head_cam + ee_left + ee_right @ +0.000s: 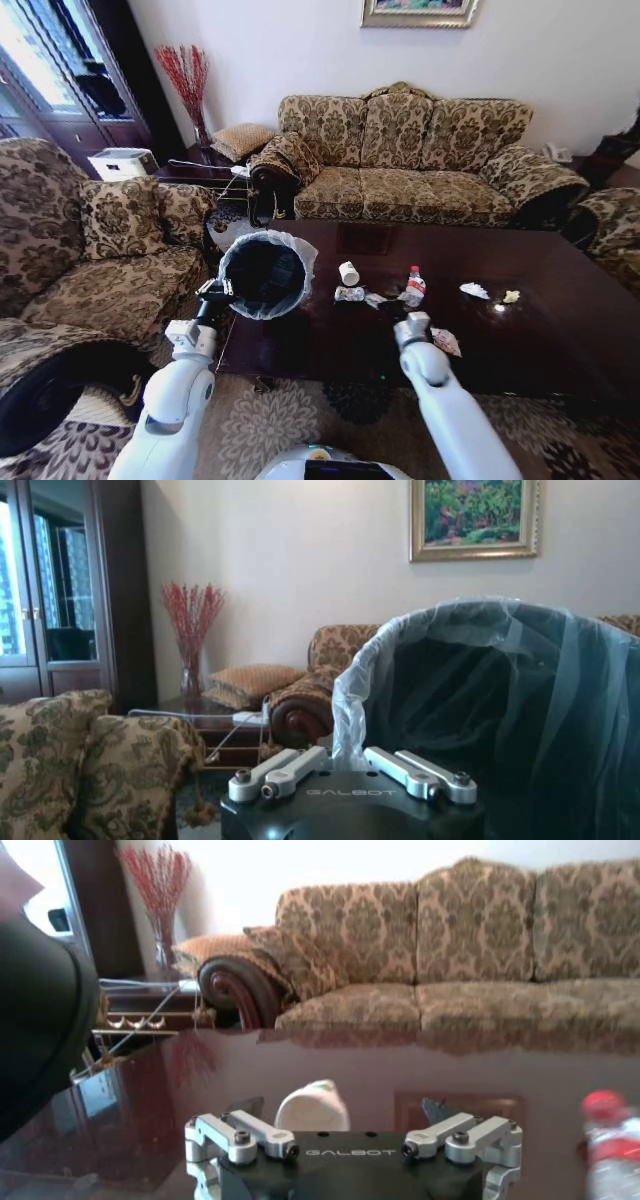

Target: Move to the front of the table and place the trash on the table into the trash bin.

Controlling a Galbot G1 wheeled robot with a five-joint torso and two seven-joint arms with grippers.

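Note:
My left gripper (215, 292) is shut on the rim of the trash bin (265, 272), a black bin with a white liner. It holds the bin tilted over the left end of the table (560, 330). In the left wrist view the left gripper (345, 769) pinches the liner edge of the bin (500, 705). My right gripper (400, 312) hovers open over the table's near middle. The trash lies beyond it: a white cup (348, 273), a crumpled wrapper (349, 294) and a red-capped bottle (414, 286). The right wrist view shows the cup (312, 1102) just ahead of the right gripper (338, 1119), with the bottle (610, 1147) to one side.
More trash lies on the table: a white scrap (474, 291), a yellowish scrap (511, 296) and a wrapper (446, 342) beside my right wrist. A patterned sofa (420, 160) stands behind the table, and an armchair (90, 260) on the left.

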